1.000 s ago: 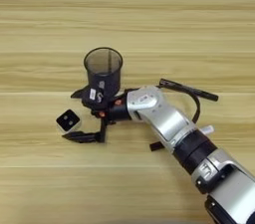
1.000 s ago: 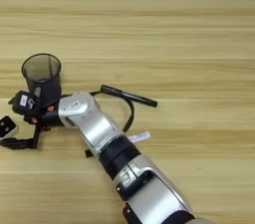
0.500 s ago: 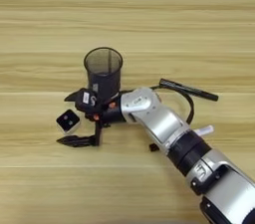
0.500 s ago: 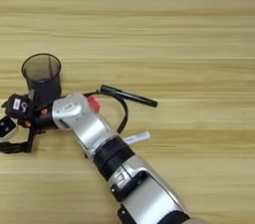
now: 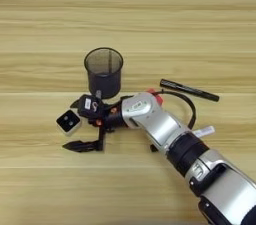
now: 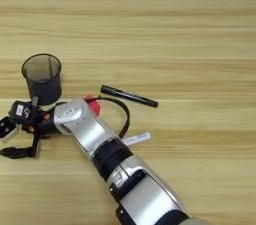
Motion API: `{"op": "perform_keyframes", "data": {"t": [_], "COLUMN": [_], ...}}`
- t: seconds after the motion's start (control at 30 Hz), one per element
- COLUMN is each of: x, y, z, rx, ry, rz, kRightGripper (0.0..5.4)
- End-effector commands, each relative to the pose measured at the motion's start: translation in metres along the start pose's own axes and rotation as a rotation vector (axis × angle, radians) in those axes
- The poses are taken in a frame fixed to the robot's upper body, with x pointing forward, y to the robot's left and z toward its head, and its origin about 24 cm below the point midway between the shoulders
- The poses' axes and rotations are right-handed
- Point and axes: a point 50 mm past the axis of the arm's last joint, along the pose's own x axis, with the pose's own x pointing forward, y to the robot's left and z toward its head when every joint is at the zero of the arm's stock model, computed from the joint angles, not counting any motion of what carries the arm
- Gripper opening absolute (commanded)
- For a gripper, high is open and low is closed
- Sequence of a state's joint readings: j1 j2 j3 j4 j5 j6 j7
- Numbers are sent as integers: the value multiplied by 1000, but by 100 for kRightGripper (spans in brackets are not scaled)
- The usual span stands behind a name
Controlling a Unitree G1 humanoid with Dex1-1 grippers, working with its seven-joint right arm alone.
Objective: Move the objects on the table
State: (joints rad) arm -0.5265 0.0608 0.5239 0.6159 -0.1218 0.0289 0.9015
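We see the small white cube with its black two-dotted face point(image 5: 68, 121) whole in the left eye view, between the spread fingers of the open black claw point(image 5: 75, 125); the right eye view crops it. The small red cube point(image 6: 92, 105) hides behind the silver forearm point(image 5: 160, 126); the slim black pen point(image 6: 129, 96) lies right of it on the tan wooden bench point(image 5: 200, 29).

My forearm point(image 5: 155, 121) covers most of the red cube point(image 5: 156, 97); white cube point(image 6: 6, 128) cut by right-eye left edge; two dots on its face.

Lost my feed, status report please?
Right gripper open, straddling the white cube, nothing held. Red cube behind the forearm, black pen further right. Mesh cup close behind the gripper.
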Motion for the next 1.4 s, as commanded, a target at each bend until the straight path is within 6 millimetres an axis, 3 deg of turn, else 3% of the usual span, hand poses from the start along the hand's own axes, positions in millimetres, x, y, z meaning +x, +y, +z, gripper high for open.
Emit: {"op": "perform_keyframes", "data": {"t": [0.03, 0.63, 1.4], "x": [1, 2, -4], "y": [-13, -10, -11], "z": [34, 36, 41], "rx": [-117, -94, -122], "ry": [-75, -123, -144], "rz": [-37, -27, -27], "kRightGripper": [537, 316, 314]}}
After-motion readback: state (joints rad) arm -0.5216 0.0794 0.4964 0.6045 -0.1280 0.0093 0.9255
